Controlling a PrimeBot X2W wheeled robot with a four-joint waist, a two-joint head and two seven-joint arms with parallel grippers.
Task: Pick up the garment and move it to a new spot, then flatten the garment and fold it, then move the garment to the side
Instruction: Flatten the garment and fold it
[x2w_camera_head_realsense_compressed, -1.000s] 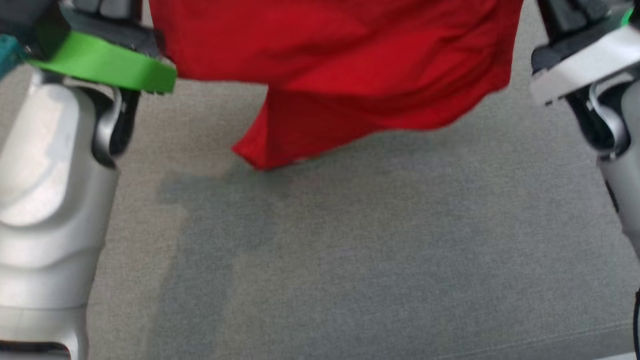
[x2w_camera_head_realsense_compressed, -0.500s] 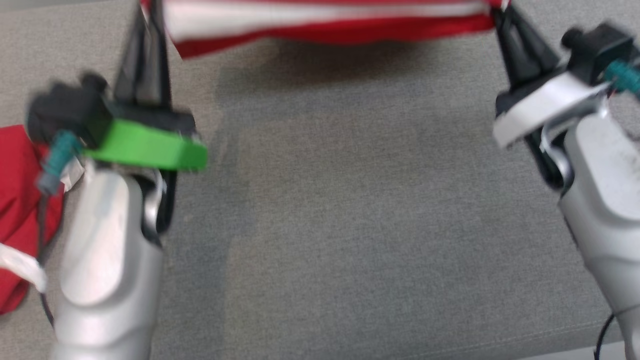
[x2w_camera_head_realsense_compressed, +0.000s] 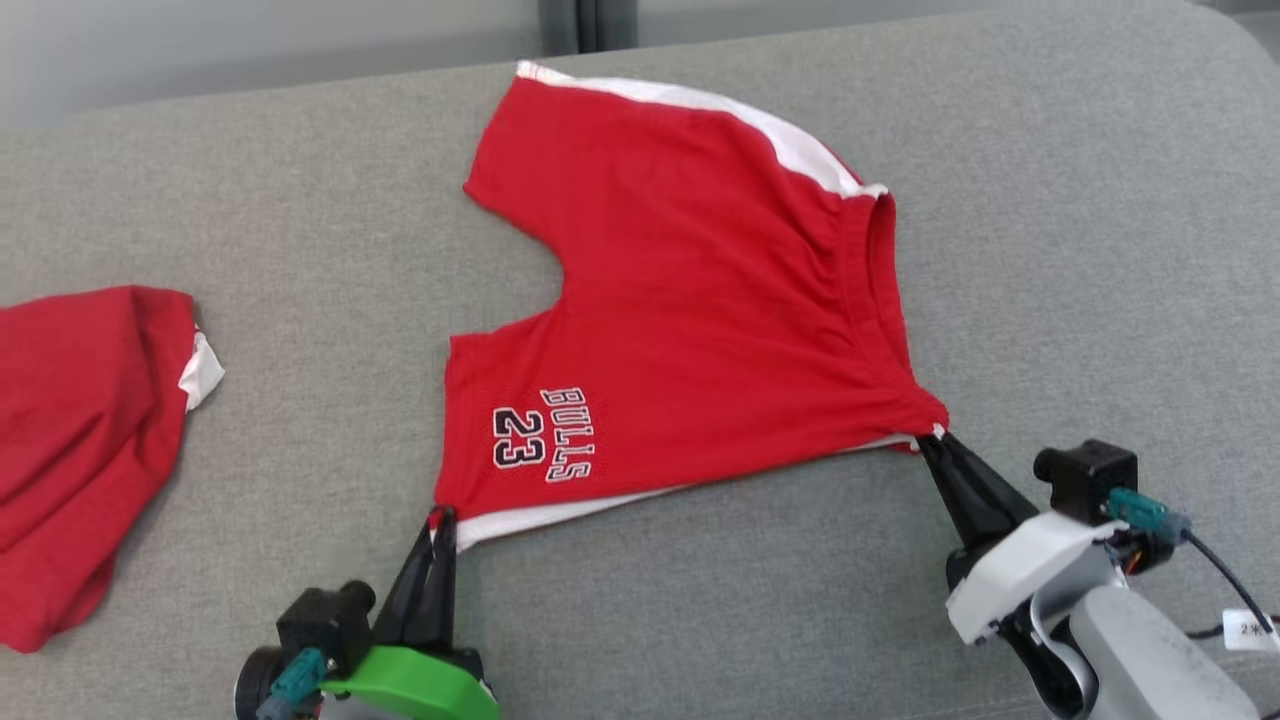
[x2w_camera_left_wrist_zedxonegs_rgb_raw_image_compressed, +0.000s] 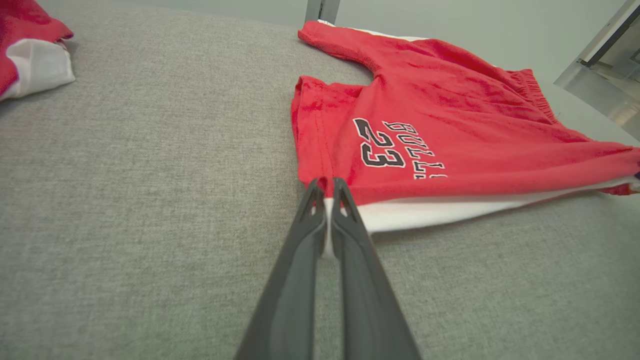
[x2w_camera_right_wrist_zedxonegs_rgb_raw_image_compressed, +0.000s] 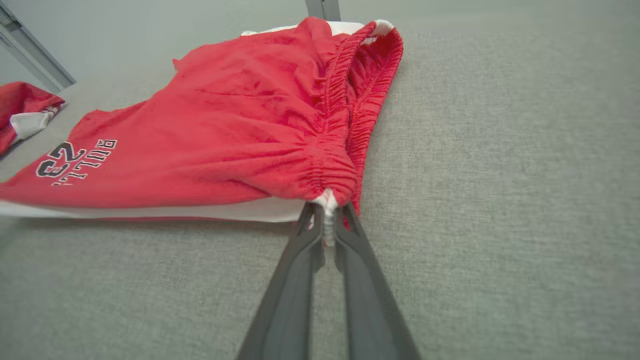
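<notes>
The garment (x2w_camera_head_realsense_compressed: 690, 300) is a pair of red shorts with white side stripes and "BULLS 23" lettering, spread flat on the grey cushion. My left gripper (x2w_camera_head_realsense_compressed: 438, 517) is shut on the near hem corner of one leg; the left wrist view has its tips (x2w_camera_left_wrist_zedxonegs_rgb_raw_image_compressed: 326, 187) pinching the shorts (x2w_camera_left_wrist_zedxonegs_rgb_raw_image_compressed: 450, 115) at the white stripe. My right gripper (x2w_camera_head_realsense_compressed: 930, 440) is shut on the near end of the waistband, and in the right wrist view its tips (x2w_camera_right_wrist_zedxonegs_rgb_raw_image_compressed: 327, 210) clamp the gathered elastic of the shorts (x2w_camera_right_wrist_zedxonegs_rgb_raw_image_compressed: 240, 125).
A second red garment (x2w_camera_head_realsense_compressed: 80, 440) with white trim lies crumpled at the left; it also appears in the wrist views (x2w_camera_left_wrist_zedxonegs_rgb_raw_image_compressed: 25, 55) (x2w_camera_right_wrist_zedxonegs_rgb_raw_image_compressed: 25, 110). The grey cushion (x2w_camera_head_realsense_compressed: 700, 600) stretches bare in front of the shorts and to the right. A wall runs behind the cushion.
The shorts were hanging in the air between my grippers; now they lie spread flat on the cushion. The head camera has shifted too, and both grippers stay shut on the fabric.
</notes>
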